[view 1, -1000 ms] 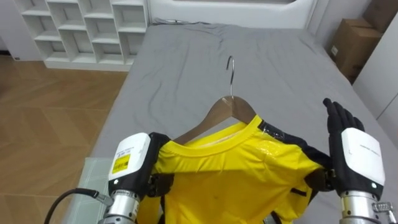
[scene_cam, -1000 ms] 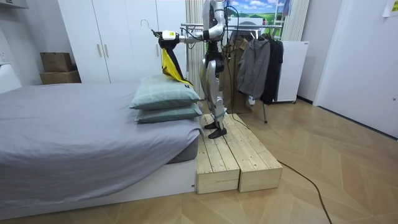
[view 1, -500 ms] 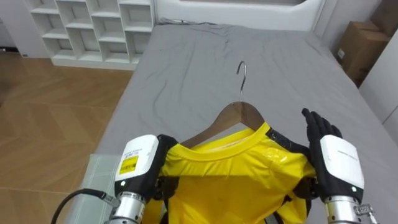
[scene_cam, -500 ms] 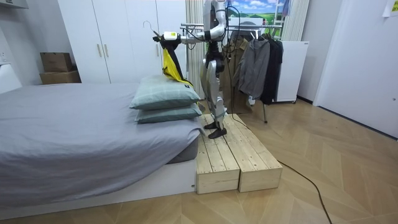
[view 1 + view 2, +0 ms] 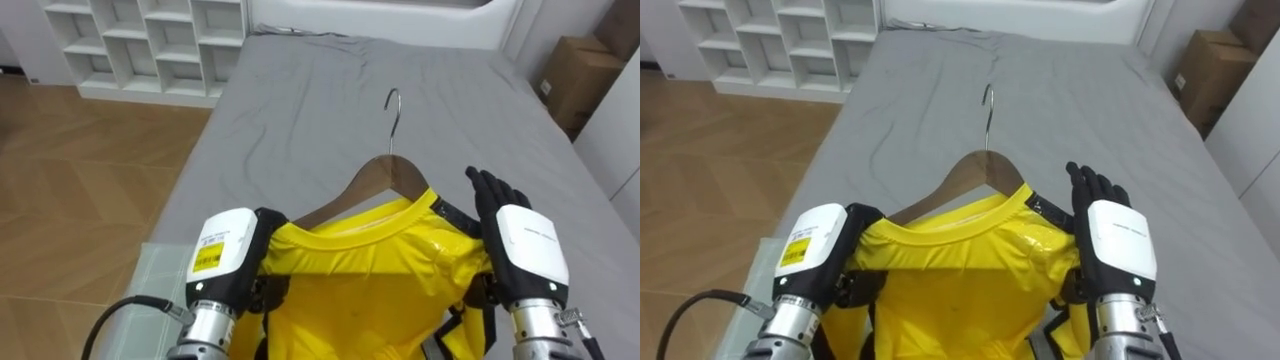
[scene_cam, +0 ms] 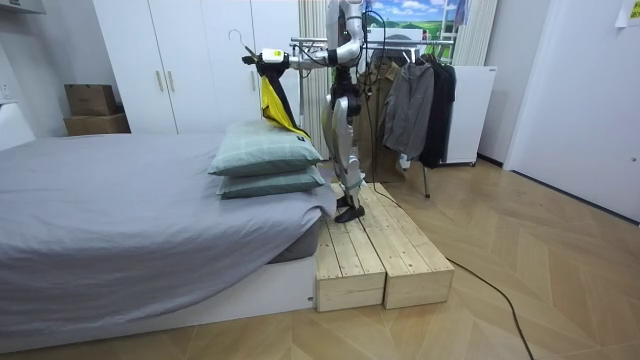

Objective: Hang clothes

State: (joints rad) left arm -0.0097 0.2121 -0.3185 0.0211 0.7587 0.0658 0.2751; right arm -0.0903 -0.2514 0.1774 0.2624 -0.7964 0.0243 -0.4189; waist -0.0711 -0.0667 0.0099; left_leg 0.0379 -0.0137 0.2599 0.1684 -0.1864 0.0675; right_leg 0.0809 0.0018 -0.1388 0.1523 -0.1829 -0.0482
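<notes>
Just moved: your right robot hand [image 5: 525,240], flat open, in against the yellow shirt [image 5: 370,280].
Left robot hand [image 5: 228,262]: cannot tell its grip.
Hanger [image 5: 385,175]: dressed, not yet hung.

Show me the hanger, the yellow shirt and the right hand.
wooden hanger [image 5: 388,172]: left eye view, wood below hook
yellow shirt [image 5: 370,290]: left eye view, chest fabric
right hand [image 5: 525,240]: left eye view, white back

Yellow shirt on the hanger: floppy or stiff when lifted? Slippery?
Probably floppy: the yellow shirt drapes off the wooden hanger and hangs limp in the room view. Its surface looks glossy, so it may slide on the hanger if tilted. Likely light; only the hanger is stiff, so the left robot hand and right robot hand should keep it level.
</notes>
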